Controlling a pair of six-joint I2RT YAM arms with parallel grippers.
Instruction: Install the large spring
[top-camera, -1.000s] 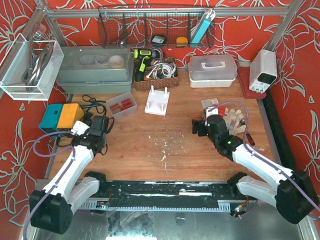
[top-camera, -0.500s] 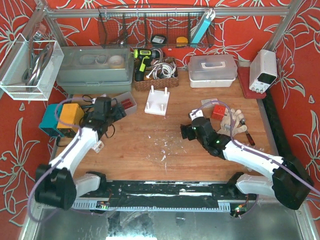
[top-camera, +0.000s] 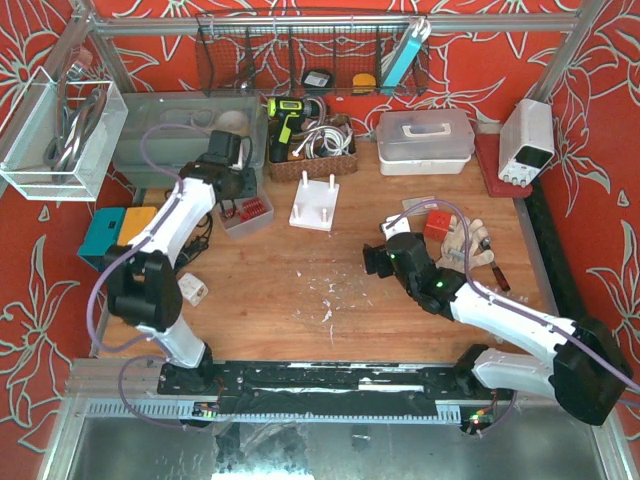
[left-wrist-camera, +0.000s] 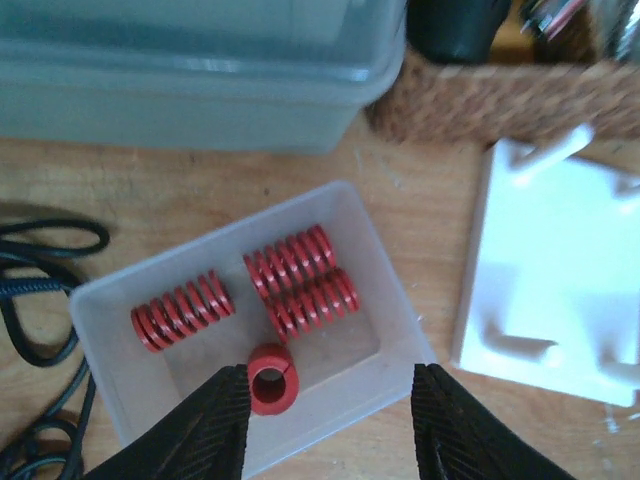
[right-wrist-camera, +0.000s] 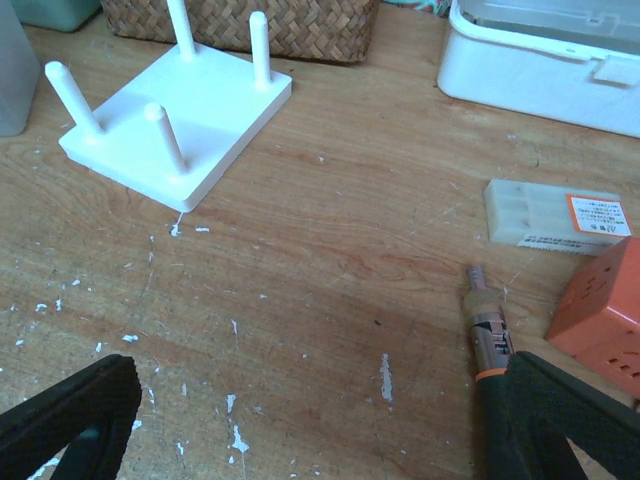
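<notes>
Wooden tabletop, pick-up step: left gripper hangs half-open, empty, over clear tray of red springs, upright spring still well below its jaws; next probably calls for lowering and closing, then carrying to white peg base; right gripper wide, empty.

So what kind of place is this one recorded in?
Probably a hobby workshop bench set up as a robot cell. It has a cordless drill at the back, a bench power supply on the right, and a tray of red springs.
</notes>
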